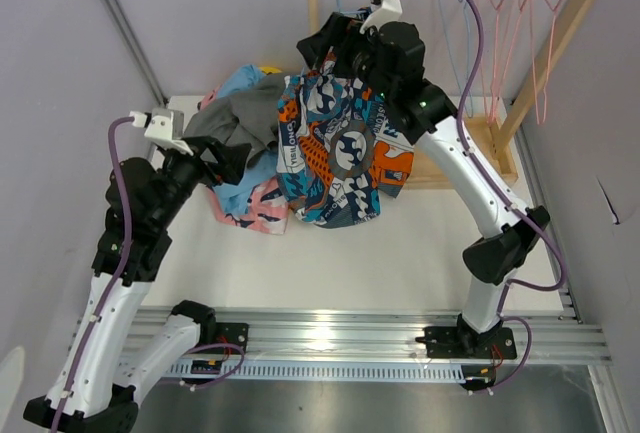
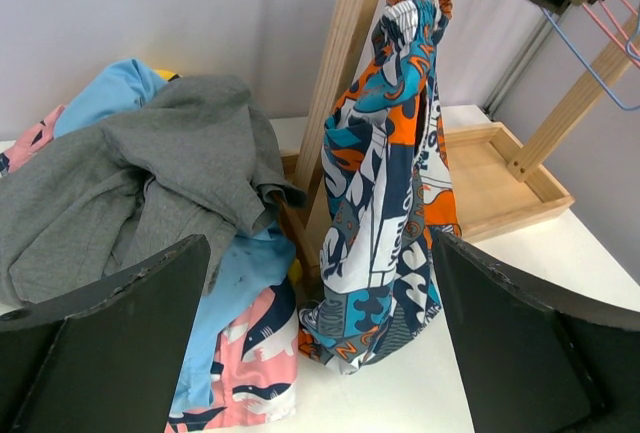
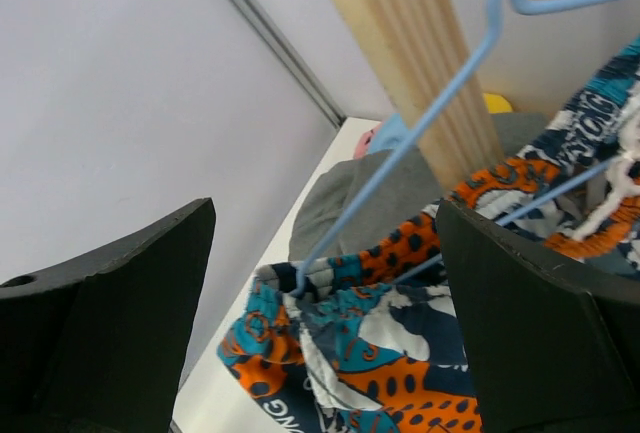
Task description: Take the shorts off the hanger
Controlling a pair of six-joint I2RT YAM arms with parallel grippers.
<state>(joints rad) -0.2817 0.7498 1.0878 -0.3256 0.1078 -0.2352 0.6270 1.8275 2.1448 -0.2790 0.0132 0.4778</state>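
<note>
the printed shorts hang on the blue hanger by the wooden rack. the right tool is up at that hanger, jaws wide, gripping nothing. the left tool, also wide, faces a heap on the surface: grey pair, light blue pair, pink pair.

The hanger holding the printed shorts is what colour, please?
Light blue; the hanger shows best from the right wrist.

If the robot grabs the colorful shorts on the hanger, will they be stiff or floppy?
Probably floppy: the colorful shorts hang in loose folds. Likely light, since a thin blue hanger carries them. They might snag where the waistband bunches on it.
</note>
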